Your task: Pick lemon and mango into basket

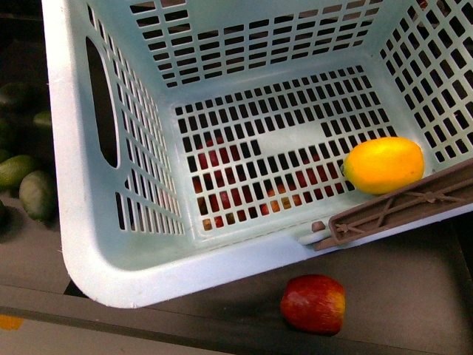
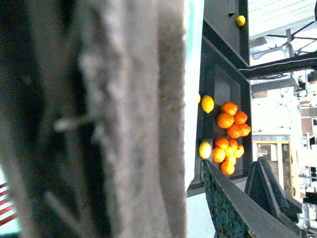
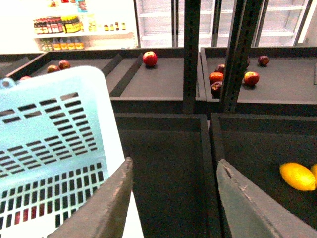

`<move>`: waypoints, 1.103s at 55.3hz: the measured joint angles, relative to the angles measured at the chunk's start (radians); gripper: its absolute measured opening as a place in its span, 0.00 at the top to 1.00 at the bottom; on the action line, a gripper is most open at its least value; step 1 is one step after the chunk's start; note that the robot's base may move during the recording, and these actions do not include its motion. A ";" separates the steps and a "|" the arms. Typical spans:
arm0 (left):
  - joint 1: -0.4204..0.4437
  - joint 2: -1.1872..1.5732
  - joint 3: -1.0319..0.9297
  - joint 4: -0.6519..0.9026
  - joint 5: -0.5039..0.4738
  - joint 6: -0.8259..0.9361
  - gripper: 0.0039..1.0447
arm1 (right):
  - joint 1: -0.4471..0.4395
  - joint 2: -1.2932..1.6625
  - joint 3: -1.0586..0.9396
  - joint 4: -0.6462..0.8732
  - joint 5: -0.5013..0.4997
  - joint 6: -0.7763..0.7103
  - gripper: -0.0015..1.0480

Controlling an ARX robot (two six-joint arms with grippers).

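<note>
The light teal basket [image 1: 111,244] fills the front view, hanging tilted over the dark shelf. Inside it, a yellow-orange oval mango [image 1: 383,164] lies against the brown swing handle [image 1: 399,207]. In the left wrist view the handle [image 2: 124,119] is a blurred brown mass right at the camera, and my left gripper [image 2: 194,208] is shut on the basket there. My right gripper [image 3: 173,198] stands open beside the basket's slotted wall [image 3: 54,129], nothing between its fingers. Two plump yellow lemons [image 2: 207,103] lie by a pile of oranges. One more yellow fruit [image 3: 297,176] lies in a dark bin.
A red-and-yellow apple [image 1: 313,303] lies on the shelf under the basket's near edge. Green fruits [image 1: 29,188] sit to the left. Red apples [image 3: 150,58] are scattered in dark bins behind upright posts [image 3: 190,54]. Oranges [image 2: 230,134] fill a bin.
</note>
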 joint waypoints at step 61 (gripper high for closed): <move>0.002 0.000 0.000 0.000 -0.003 0.003 0.73 | 0.191 -0.537 -0.277 -0.229 0.183 -0.020 0.98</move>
